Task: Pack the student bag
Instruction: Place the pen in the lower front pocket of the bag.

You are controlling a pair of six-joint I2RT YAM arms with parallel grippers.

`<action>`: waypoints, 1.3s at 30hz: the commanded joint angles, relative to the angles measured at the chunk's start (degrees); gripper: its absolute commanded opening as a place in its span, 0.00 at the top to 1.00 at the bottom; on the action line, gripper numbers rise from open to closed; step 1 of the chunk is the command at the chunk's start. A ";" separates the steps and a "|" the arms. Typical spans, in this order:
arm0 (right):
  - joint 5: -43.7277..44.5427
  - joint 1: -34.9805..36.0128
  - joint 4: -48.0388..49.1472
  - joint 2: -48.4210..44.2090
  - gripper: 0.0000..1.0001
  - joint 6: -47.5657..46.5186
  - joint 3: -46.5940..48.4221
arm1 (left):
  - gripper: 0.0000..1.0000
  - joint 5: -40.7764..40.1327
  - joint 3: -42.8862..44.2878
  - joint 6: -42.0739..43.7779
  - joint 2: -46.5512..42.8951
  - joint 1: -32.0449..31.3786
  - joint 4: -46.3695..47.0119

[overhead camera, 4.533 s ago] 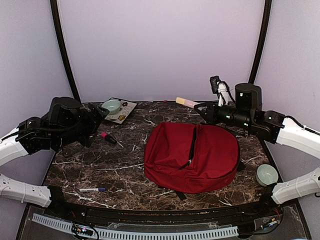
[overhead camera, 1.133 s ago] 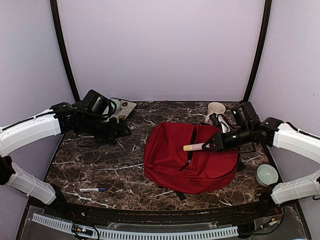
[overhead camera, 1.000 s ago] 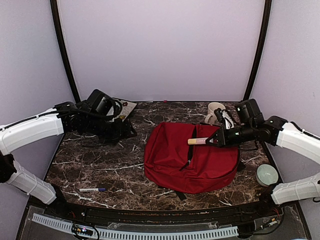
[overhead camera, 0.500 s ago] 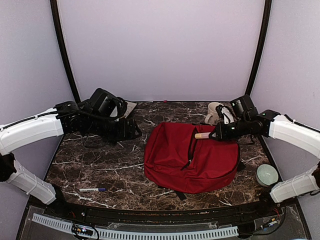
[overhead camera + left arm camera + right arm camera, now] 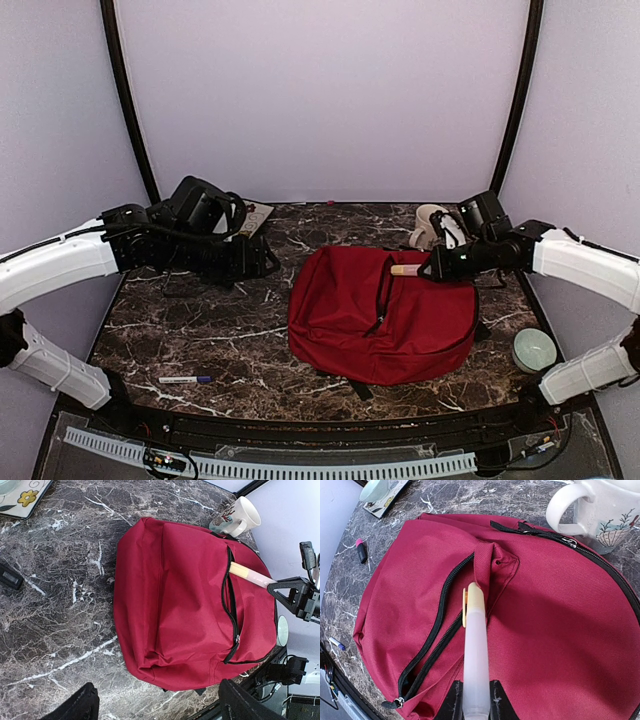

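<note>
The student bag (image 5: 385, 315) lies flat on the marble table, red, with its long dark zipper (image 5: 437, 620) partly open. My right gripper (image 5: 428, 268) is shut on a pale pink highlighter with a yellow cap (image 5: 476, 650). It holds the cap end just over the top end of the zipper, above the bag (image 5: 555, 625). The highlighter (image 5: 250, 575) also shows in the left wrist view. My left gripper (image 5: 262, 258) is open and empty, hovering left of the bag (image 5: 185, 605). Its dark fingertips (image 5: 75, 707) frame the bag's near end.
A white mug (image 5: 432, 222) stands just behind the bag, close to my right arm. A tray (image 5: 252, 213) sits at the back left. A black marker with a pink cap (image 5: 361, 550) lies left of the bag. A blue pen (image 5: 185, 380) and a pale green bowl (image 5: 533, 350) lie near the front.
My right gripper has carried the highlighter from over the bag's middle back toward the top of the zipper. My left arm has swung right, closer to the bag.
</note>
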 commanded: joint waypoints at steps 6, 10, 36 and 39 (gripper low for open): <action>-0.22 -0.45 0.22 9.41 1.00 -0.99 6.20 | 0.15 0.40 2.21 1.99 2.34 -0.23 0.32; -1.31 -0.50 -0.89 12.04 1.00 -1.12 8.20 | 0.15 -0.05 1.77 1.66 1.61 -0.32 -0.15; -26.66 6.06 27.33 8.00 1.00 -0.73 -1.76 | 0.15 -1.33 -2.08 0.50 -4.26 -0.32 0.44; -26.15 8.61 29.41 8.00 1.00 -0.21 -1.14 | 0.15 -1.33 -2.26 0.50 -4.20 -0.32 0.66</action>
